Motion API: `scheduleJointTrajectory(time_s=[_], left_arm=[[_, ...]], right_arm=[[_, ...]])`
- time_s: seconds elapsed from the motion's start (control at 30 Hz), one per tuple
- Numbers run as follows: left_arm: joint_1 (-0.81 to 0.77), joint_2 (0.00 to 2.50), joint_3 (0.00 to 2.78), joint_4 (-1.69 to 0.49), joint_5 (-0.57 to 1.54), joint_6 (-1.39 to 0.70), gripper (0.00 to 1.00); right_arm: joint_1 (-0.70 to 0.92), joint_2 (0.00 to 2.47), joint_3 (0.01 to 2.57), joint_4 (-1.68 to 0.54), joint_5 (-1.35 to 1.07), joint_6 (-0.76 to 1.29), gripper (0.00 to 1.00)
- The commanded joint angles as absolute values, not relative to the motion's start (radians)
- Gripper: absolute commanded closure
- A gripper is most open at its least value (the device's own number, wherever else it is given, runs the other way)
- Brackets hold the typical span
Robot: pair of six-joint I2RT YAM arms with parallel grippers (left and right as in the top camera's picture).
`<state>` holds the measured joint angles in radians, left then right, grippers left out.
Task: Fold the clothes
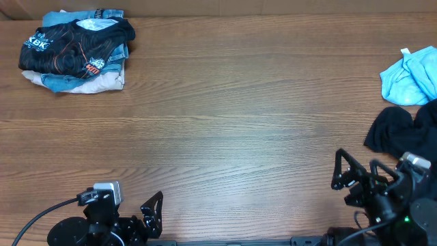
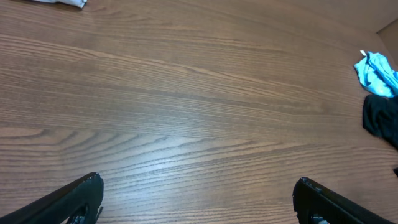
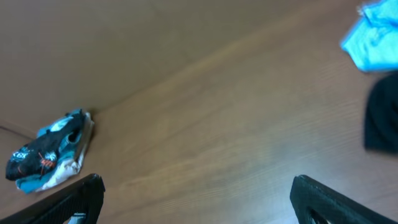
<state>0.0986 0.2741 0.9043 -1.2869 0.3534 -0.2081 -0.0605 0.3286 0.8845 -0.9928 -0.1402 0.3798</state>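
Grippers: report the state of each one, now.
Left gripper: open, holding nothing.
Right gripper: open, holding nothing.

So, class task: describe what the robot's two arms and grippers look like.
The left gripper and right gripper are black, with open-framed triangular fingers. A white block tops the left wrist, and a black cable trails off beside it.

The wooden table (image 1: pixel 225 116) carries a folded pile (image 1: pixel 76 82) (black jersey (image 1: pixel 68 44) topmost) left, blue garment (image 1: pixel 410 75) and black garment (image 1: pixel 395 130) right.
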Motion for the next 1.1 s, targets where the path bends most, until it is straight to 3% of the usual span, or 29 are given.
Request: scheduleJointTrajectory(time_s=[0.0,0.63,1.07], left_arm=[[0.099,0.268,0.899,-1.285,0.363,-0.217,0.0],[0.099,0.268,0.899,-1.285,0.363,-0.217,0.0],[0.099,0.268,0.899,-1.285,0.363,-0.217,0.0]], right_arm=[[-0.025,0.264,0.76,-0.883,-0.113,0.313,0.0],[-0.001,0.035,0.138,-0.098,-0.176,0.17,0.0],[-0.001,0.003,0.066,0.004,-0.149,0.147,0.0]])
